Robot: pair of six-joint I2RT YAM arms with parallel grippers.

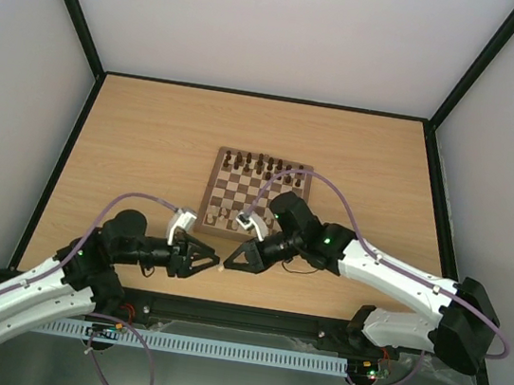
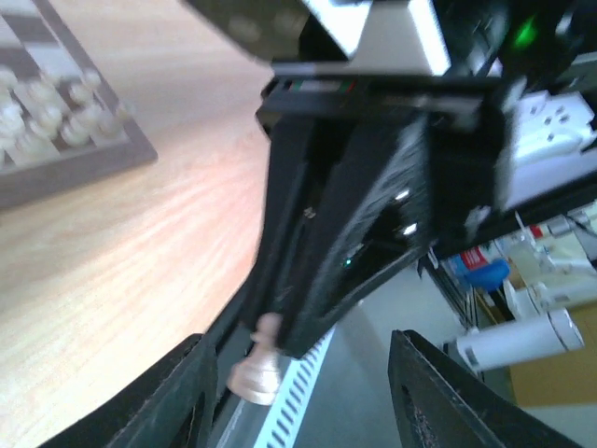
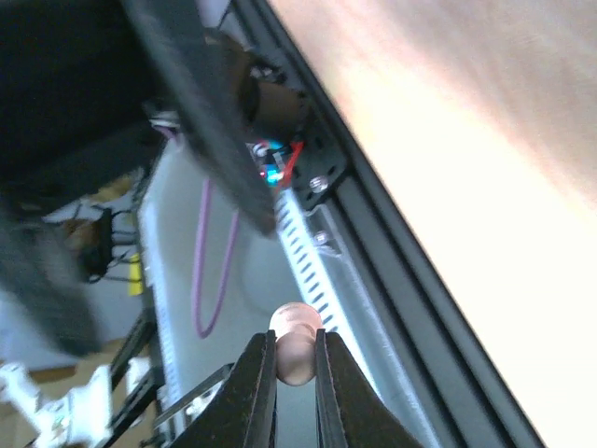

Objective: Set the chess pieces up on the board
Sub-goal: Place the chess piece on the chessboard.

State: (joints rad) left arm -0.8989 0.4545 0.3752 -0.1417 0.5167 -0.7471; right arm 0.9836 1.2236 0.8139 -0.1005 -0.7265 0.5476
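The board point(image 1: 254, 197) lies mid-table, with pale chess pieces point(image 1: 218, 214) on its near-left squares. Both grippers meet in the air in front of it, above the table's near edge. My right gripper point(image 1: 229, 264) is shut on a pale pawn point(image 3: 297, 338), pinched by its head between the fingertips point(image 3: 264, 373). In the left wrist view the same pawn point(image 2: 257, 367) hangs from the right gripper's black fingers point(image 2: 308, 308). My left gripper point(image 2: 298, 397) is open around it, jaws wide apart, and the pawn sits close to the left finger point(image 2: 177, 397).
Dark brown pieces point(image 1: 259, 164) line the board's far rows. A corner of the board point(image 2: 103, 159) with several pale pieces point(image 2: 47, 112) shows in the left wrist view. The black rail and slotted white strip point(image 1: 216, 349) run along the table's near edge below the grippers.
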